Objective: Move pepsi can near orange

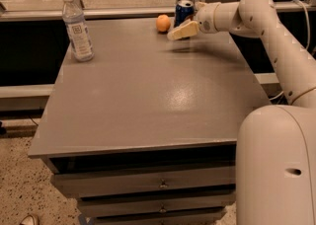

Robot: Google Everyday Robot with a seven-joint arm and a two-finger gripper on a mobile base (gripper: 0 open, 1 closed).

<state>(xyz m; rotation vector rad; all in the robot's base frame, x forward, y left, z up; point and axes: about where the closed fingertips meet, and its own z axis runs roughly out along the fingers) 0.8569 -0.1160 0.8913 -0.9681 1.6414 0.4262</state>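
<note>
The pepsi can (pixel 184 11), dark blue with a silver top, stands upright at the far edge of the grey table (pixel 148 95). The orange (pixel 163 23) lies just left of it, a small gap apart. My gripper (pixel 177 26) reaches in from the right at the can. It is open. Its near pale finger (pixel 180 31) stands away from the can on the front side, low over the table. The far finger is hidden behind the can.
A clear plastic water bottle (pixel 77 26) stands upright at the table's far left. My white arm (pixel 266 26) spans the right side and the robot's body (pixel 276 169) fills the lower right. Drawers (pixel 158 184) sit under the table's front edge. A glass rail runs behind the table.
</note>
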